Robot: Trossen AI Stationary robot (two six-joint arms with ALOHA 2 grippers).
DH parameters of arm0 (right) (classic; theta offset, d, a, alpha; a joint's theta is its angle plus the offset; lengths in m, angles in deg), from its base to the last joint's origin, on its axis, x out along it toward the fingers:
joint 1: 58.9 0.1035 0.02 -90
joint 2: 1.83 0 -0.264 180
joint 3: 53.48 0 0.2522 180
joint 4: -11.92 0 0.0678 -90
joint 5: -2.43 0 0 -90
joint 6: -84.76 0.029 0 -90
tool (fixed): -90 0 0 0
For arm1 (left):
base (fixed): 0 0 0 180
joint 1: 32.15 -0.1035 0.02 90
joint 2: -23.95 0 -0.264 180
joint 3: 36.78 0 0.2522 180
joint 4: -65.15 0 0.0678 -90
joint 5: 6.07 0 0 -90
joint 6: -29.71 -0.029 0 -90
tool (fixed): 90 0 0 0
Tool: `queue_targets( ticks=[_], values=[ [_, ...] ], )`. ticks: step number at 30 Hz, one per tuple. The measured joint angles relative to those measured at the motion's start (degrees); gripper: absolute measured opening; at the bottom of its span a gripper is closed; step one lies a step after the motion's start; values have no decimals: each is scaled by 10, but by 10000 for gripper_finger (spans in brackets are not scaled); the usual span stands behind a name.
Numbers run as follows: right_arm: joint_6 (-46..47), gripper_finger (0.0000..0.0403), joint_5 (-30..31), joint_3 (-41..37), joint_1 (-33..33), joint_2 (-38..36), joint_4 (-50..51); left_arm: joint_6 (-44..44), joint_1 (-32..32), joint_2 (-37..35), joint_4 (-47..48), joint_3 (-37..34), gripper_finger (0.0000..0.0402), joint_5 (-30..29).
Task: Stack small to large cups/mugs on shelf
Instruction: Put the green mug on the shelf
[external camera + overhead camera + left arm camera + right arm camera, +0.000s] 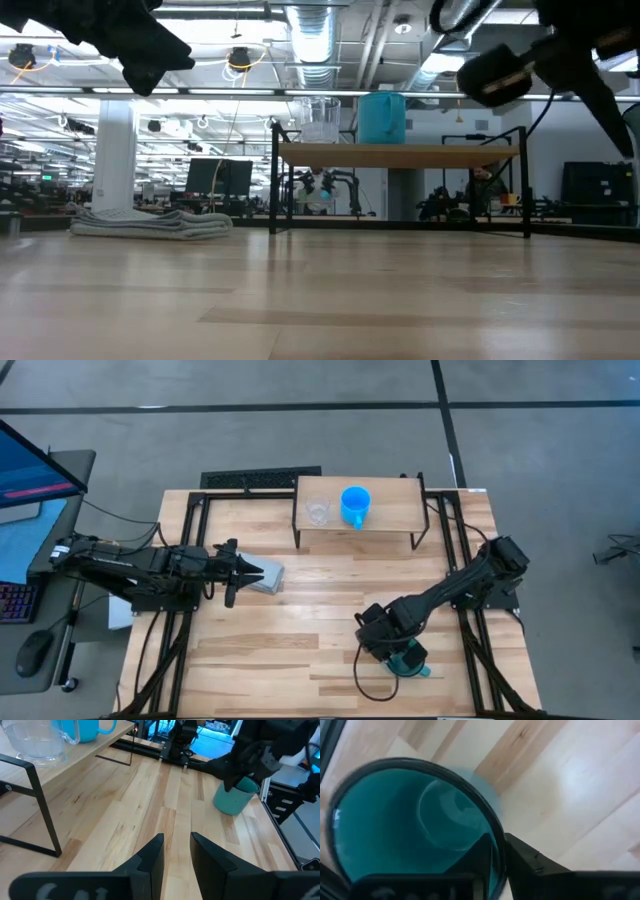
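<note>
A teal-green mug (410, 660) stands on the plank table near its front right, also seen in the left wrist view (234, 797). My right gripper (398, 648) points down onto it, shut on its rim. On the light-wood shelf (390, 520) at the back stand a clear glass cup (318, 512) and a blue mug (355, 505), side by side on their bases. My left gripper (176, 851) hovers open at the table's left, beside a folded grey cloth (268, 576), with nothing between its fingers. My right gripper has the teal-green mug by its rim (496, 837). One finger (479, 857) is inside the mug and the other finger (527, 862) outside the wall. The fingers come from above, pointing down. The mug stands upright with its base on the table.
The shelf's black legs (297, 530) stand on the table at the back. The grey cloth lies left of centre. Bare planks (320, 630) lie between the two arms. A dark frame (260, 478) lies behind the table's far edge.
</note>
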Motion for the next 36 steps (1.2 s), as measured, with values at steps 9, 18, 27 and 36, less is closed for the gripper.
queue_targets(
  ticks=[9,18,27,36],
  values=[
    [25,29,-47,0,-20,14,16,0,0,0,4,0,85,-1],
    [65,29,-45,0,-42,13,15,0,0,0,4,0,85,-16],
    [95,29,-9,47,-86,14,74,0,0,0,4,0,85,-16],
    [112,29,-31,121,-140,-5,169,0,0,0,4,0,85,-14]
  ],
)
